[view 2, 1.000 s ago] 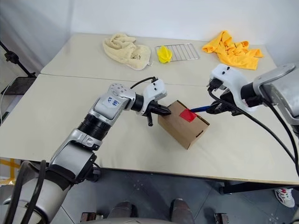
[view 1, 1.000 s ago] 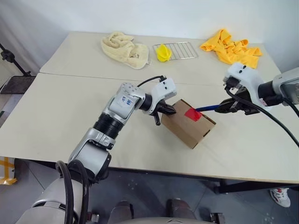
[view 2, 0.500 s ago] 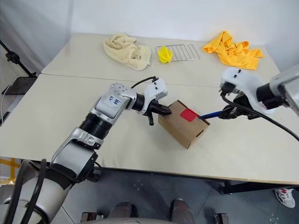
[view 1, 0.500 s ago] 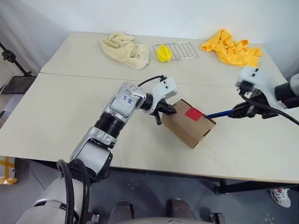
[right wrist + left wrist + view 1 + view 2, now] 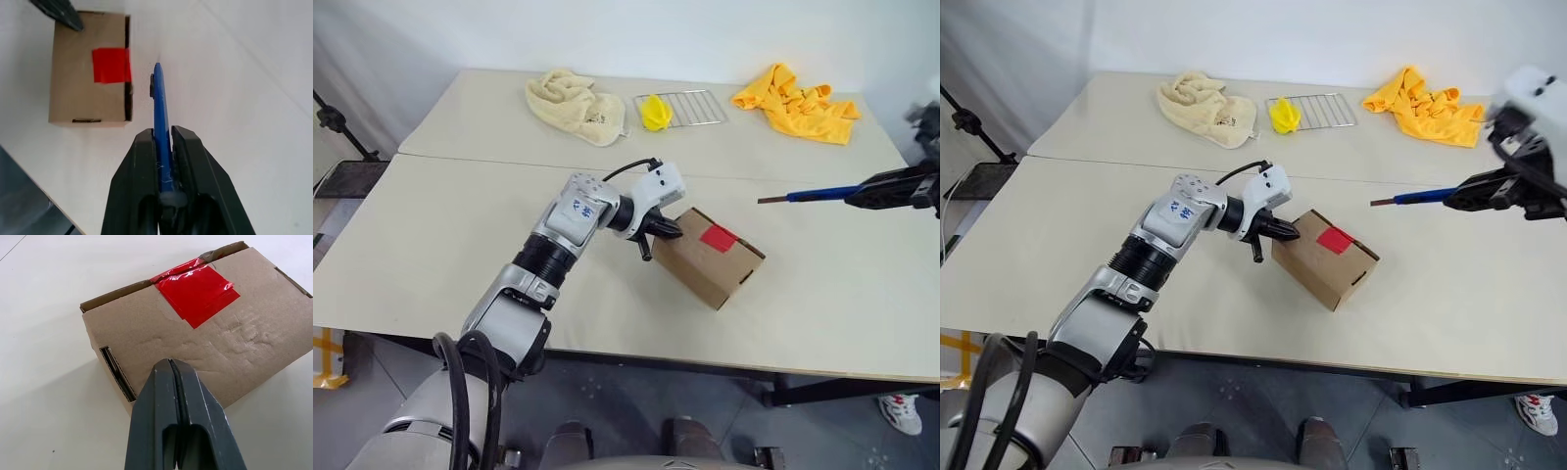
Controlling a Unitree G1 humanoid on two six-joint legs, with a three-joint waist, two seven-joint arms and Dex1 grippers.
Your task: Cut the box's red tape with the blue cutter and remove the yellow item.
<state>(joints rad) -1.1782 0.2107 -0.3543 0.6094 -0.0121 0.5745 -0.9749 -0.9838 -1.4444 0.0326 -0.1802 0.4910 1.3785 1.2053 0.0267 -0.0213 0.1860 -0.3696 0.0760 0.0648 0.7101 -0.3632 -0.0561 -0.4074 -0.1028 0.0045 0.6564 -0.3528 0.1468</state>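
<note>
The brown cardboard box [image 5: 710, 262] lies aslant on the table's middle, with the red tape [image 5: 718, 238] on its lid. A dark gap runs along the lid's edge by the tape [image 5: 195, 288]. My left gripper [image 5: 674, 232] is shut and empty, its tips touching the box's left end above a slot [image 5: 117, 374]. My right gripper [image 5: 1464, 199] is shut on the blue cutter [image 5: 1420, 196]. It holds the cutter slanting steeply down in the air to the right of the box, metal tip toward it and well clear. The yellow item is hidden.
At the table's far side lie a cream towel [image 5: 573, 103], a wire rack [image 5: 690, 106] with a small yellow object [image 5: 654, 112] on it, and a crumpled yellow cloth [image 5: 798, 98]. A seam [image 5: 470, 159] joins the two tabletops. Bare table surrounds the box.
My right gripper has risen and drawn back to the right with the cutter, whose tip was at the red tape a second ago. Left gripper and box have stayed put.
</note>
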